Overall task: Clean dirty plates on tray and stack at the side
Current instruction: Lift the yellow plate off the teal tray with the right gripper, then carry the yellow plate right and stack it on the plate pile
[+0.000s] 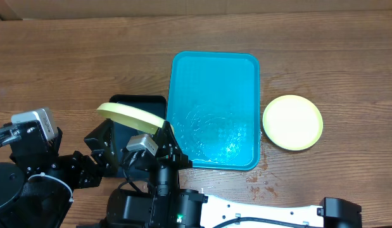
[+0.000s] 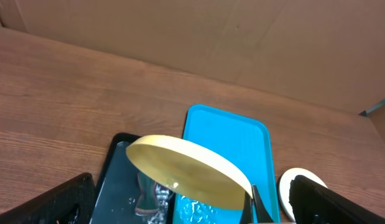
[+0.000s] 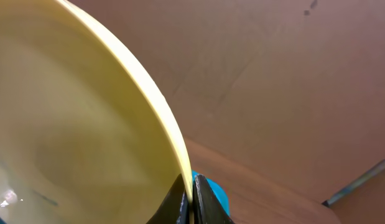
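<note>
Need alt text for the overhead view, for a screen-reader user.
The right gripper holds a yellow-green plate tilted above a small black tray, left of the wet blue tray. A second plate lies on the table right of that tray.

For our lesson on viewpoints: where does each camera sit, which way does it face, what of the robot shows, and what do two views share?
Overhead: above the table, looking straight down at the tray; left arm and right arm show at the bottom.
Left wrist: on the left arm, facing across the table over the black tray; its open fingers show.
Right wrist: close to the tilted plate; the right hand clamps its rim.
Shared: overhead and left wrist both show the plate beside the tray.
</note>
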Controlling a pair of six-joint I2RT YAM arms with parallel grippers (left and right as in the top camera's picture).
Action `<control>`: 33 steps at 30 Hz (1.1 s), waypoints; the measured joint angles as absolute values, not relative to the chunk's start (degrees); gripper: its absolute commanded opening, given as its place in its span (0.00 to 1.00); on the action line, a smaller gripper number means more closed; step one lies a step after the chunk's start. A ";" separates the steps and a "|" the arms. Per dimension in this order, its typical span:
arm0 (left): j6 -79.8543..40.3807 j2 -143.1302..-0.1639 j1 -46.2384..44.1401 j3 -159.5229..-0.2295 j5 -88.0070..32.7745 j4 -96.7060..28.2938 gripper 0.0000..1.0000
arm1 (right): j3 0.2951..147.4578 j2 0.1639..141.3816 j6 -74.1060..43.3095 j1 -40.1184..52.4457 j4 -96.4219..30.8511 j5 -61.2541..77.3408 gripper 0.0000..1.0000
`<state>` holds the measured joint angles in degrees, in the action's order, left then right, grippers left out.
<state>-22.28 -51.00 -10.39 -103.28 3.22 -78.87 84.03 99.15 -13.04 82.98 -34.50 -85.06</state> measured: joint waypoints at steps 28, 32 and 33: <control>-22.28 -51.03 -10.39 -103.28 3.25 -79.66 1.00 | 84.09 98.56 -36.42 34.57 -42.72 -5.54 0.04; -22.28 -51.03 -10.39 -103.28 3.25 -79.75 1.00 | 84.09 97.45 -37.30 21.45 -54.81 5.91 0.04; -22.28 -51.03 -10.39 -103.28 3.25 -79.75 1.00 | 84.09 97.27 -37.36 17.76 -58.72 6.83 0.04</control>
<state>-22.28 -51.03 -10.39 -103.28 3.25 -79.75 84.09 97.27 -37.36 17.76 -58.72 6.83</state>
